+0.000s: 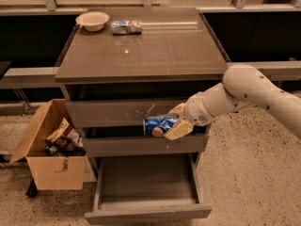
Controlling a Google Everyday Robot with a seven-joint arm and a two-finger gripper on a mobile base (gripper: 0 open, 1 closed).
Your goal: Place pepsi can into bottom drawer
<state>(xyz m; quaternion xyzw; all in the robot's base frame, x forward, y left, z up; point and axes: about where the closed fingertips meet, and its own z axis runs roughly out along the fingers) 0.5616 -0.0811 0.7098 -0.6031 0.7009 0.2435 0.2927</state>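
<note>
My gripper [173, 122] is shut on the pepsi can [158, 125], a blue can held on its side in front of the cabinet, level with the gap between the top and middle drawers. The bottom drawer [146, 212] is pulled open below it, its inside bare. The can hangs in the air above the open drawer's back part. My white arm reaches in from the right.
A cabinet top [146, 51] carries a beige bowl [92, 20] and a silvery drink can on its side at the back. The top drawer front [117, 113] has white scratches. An open cardboard box [51, 145] with packets stands on the floor at the left.
</note>
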